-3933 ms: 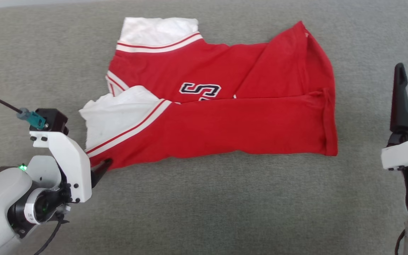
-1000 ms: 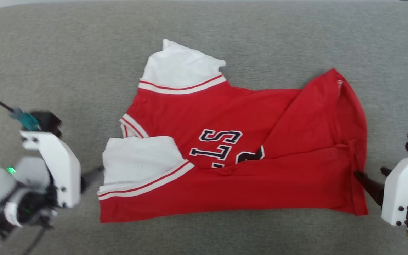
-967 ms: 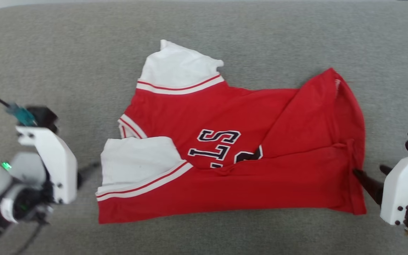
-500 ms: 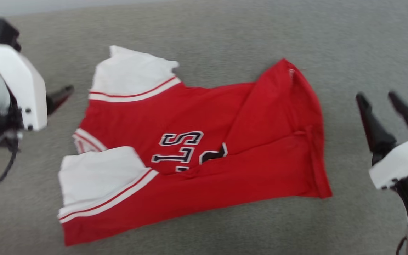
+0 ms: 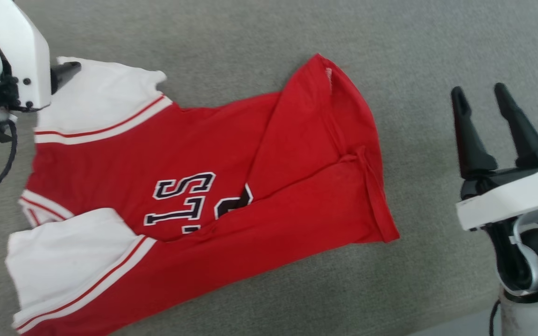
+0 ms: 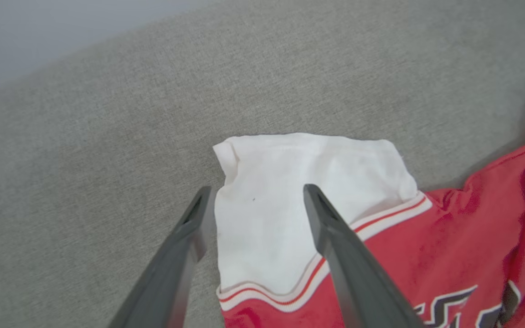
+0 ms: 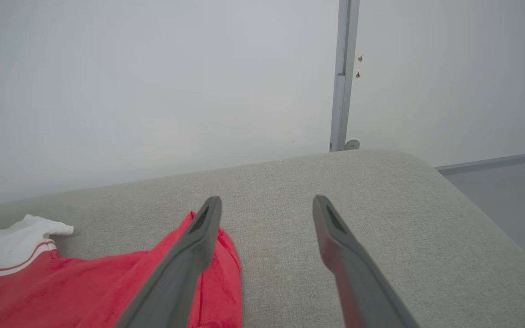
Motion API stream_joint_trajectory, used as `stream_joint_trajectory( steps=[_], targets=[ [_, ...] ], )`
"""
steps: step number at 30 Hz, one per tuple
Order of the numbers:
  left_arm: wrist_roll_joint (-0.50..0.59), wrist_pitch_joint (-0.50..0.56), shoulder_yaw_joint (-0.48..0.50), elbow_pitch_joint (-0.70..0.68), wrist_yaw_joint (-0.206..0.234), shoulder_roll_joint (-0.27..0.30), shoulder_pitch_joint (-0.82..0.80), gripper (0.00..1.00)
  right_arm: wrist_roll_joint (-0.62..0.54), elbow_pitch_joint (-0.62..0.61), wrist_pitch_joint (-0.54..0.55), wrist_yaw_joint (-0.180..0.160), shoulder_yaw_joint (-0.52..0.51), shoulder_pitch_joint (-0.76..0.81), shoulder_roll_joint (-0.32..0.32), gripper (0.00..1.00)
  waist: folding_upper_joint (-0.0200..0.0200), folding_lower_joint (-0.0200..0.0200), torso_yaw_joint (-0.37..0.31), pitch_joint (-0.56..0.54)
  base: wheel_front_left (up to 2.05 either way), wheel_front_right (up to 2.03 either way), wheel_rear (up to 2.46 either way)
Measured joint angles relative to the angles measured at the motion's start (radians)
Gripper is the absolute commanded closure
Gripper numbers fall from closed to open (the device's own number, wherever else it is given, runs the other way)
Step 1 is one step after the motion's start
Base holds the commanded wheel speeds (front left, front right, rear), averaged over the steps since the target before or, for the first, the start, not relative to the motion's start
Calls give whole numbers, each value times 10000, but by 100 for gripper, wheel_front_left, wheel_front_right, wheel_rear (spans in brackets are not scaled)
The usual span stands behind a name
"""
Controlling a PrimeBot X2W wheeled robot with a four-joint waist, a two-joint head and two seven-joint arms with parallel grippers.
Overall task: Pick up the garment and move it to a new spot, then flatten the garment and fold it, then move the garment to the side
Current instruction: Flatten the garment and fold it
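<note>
The red T-shirt (image 5: 259,233) lies partly folded on a grey upholstered cushion (image 5: 250,37). Its near edge is turned up over black-and-white lettering (image 5: 185,196), and it has white sleeves (image 5: 63,261) with striped seams. The left gripper (image 6: 258,191), fingers apart, has one finger over the shirt's far sleeve and one beside it. The right gripper (image 5: 479,91), fingers spread, stands apart from the shirt's hem. A white wall (image 7: 153,82) with a pale vertical strip (image 7: 342,73) rises beyond the shirt.
</note>
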Motion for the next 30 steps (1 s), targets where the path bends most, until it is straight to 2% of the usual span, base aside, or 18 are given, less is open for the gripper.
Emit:
stream_joint_trajectory(
  steps=[10, 13, 14, 15, 22, 30],
  targets=[
    [207, 297, -286, 2029, -257, -449, -315, 0, 38, 359, -163, 0, 470, -477, 8, 0, 0, 0, -468, 748, 0, 0, 0],
    [180, 453, -301, 2452, -416, -685, -456, 0, 58, 543, 79, 0, 558, -727, 8, 0, 1, 0, -470, 905, 0, 0, 0],
    [151, 525, -293, 2550, -489, -754, -520, 26, 58, 637, 188, 0, 602, -855, 4, 0, 1, 0, -454, 947, 0, 0, 0],
    [136, 529, -276, 2648, -531, -817, -563, 100, 8, 784, 366, 0, 646, -1025, 6, 0, 1, 0, -432, 988, 0, 0, 0],
    [236, 422, -343, 3166, -782, -1369, -993, 100, -182, 2368, 1697, 2, 1174, -2762, 12, 0, 1, -1, -147, 1223, 0, 0, 0],
    [412, 144, -408, 3545, -1104, -2125, -1330, 100, -510, 5122, 3810, 0, 1818, -4986, -263, 0, 1, 0, 438, 1345, 0, 0, 0]
  ],
)
